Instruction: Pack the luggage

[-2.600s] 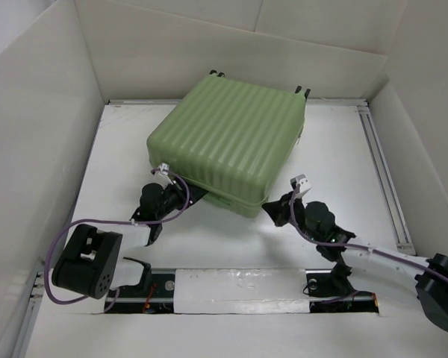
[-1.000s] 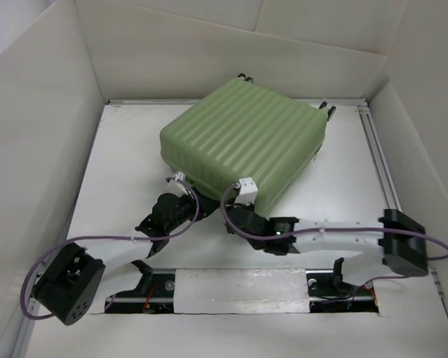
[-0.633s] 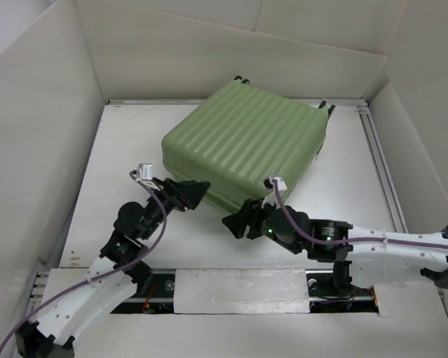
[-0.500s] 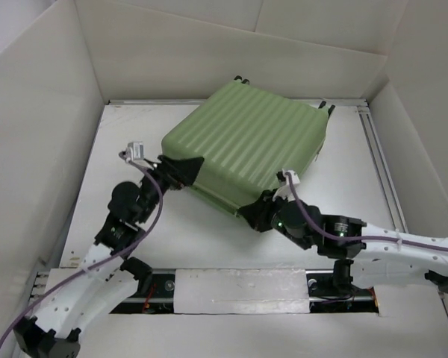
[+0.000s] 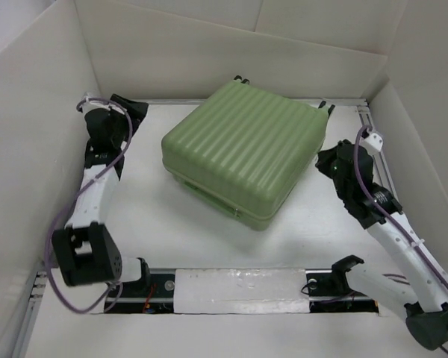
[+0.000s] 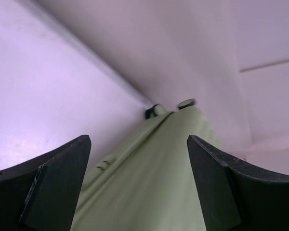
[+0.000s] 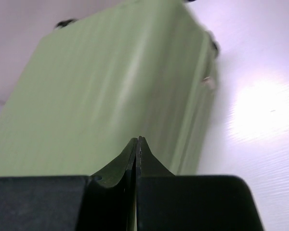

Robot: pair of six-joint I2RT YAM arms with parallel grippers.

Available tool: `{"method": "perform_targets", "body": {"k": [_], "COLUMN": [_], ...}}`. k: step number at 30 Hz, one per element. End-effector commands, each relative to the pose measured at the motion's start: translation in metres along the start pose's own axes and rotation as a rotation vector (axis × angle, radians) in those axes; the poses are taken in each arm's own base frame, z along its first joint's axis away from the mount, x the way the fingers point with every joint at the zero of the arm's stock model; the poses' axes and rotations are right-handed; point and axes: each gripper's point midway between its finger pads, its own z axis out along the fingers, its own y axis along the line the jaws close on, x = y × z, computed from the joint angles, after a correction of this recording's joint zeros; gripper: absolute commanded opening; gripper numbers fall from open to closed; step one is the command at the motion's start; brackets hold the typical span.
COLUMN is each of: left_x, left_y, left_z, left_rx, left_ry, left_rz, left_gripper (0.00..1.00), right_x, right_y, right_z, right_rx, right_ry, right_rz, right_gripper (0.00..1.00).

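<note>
The luggage (image 5: 243, 153), a large pale green ribbed hard-shell suitcase, lies closed and flat in the middle of the table, its small black wheels at the far edge. It also shows in the left wrist view (image 6: 149, 178) and in the right wrist view (image 7: 106, 86). My left gripper (image 5: 131, 112) is open and empty at the far left corner, well apart from the suitcase. My right gripper (image 5: 322, 160) is shut and empty, just off the suitcase's right side. In the right wrist view the fingertips (image 7: 137, 144) are pressed together.
White walls enclose the table (image 5: 134, 224) on the left, far and right sides. A metal rail (image 5: 381, 164) runs along the right edge. The arm bases sit on a bar (image 5: 239, 287) at the near edge.
Both arms have swung away from the suitcase's near edge: the left to the far left corner, the right to the suitcase's right side. The suitcase had been moved a little to the right and turned earlier.
</note>
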Motion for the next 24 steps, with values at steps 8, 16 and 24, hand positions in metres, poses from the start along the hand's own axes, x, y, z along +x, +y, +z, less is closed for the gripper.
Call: {"method": "perform_targets", "body": {"k": [8, 16, 24], "left_x": [0.141, 0.209, 0.248], "left_y": [0.051, 0.037, -0.011], "left_z": [0.059, -0.001, -0.113], "left_rx": [0.023, 0.13, 0.313], "left_ry": [0.507, 0.6, 0.589], "left_rz": [-0.058, -0.094, -0.048], "left_gripper": [0.78, 0.78, 0.77], "right_x": [0.055, 0.11, 0.132], "right_y": [-0.054, -0.006, 0.105], "right_z": [0.055, 0.093, 0.102], "right_rx": [0.021, -0.176, -0.545], "right_ry": [0.166, 0.368, 0.517], "right_rz": [-0.004, -0.086, -0.246], "right_gripper": [0.0, 0.0, 0.0]}}
